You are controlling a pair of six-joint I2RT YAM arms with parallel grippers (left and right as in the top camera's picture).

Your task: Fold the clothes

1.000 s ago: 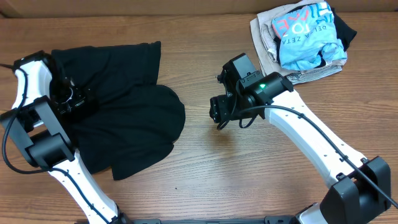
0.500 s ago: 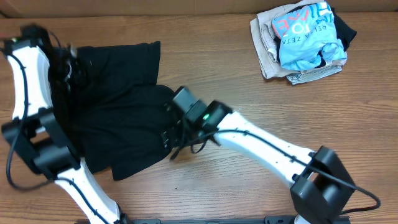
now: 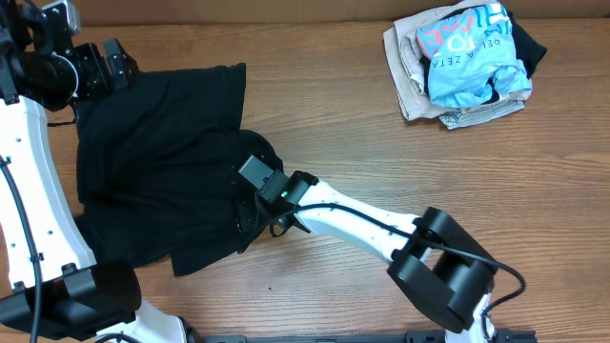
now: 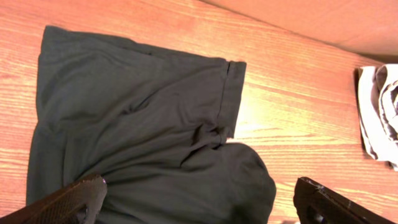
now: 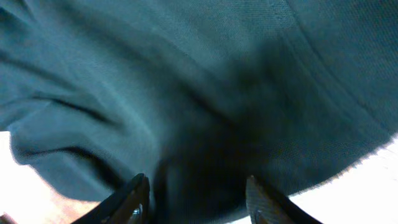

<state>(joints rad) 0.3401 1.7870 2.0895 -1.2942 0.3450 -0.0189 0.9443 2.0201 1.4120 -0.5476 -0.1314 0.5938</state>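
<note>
The black shirt (image 3: 162, 162) lies crumpled on the left of the table, one sleeve spread at the top and a rounded fold at its right edge. No logo shows. My left gripper (image 3: 116, 65) is open and empty, held high over the shirt's far left corner. In its wrist view the shirt (image 4: 137, 124) lies far below the wide-spread fingers (image 4: 202, 202). My right gripper (image 3: 248, 211) is half open, closing, and low at the shirt's right fold. In its wrist view the fabric (image 5: 186, 81) fills the frame and lies between the fingers (image 5: 193, 199).
A pile of other clothes (image 3: 467, 62), light blue, white and black, sits at the far right of the table; its edge shows in the left wrist view (image 4: 382, 106). The right arm (image 3: 381, 224) stretches across the table's middle. Bare wood (image 3: 334, 105) lies between shirt and pile.
My right arm has swung left from the table's middle down onto the shirt's right fold. My left arm has lifted off the shirt and moved up to the far left corner.
</note>
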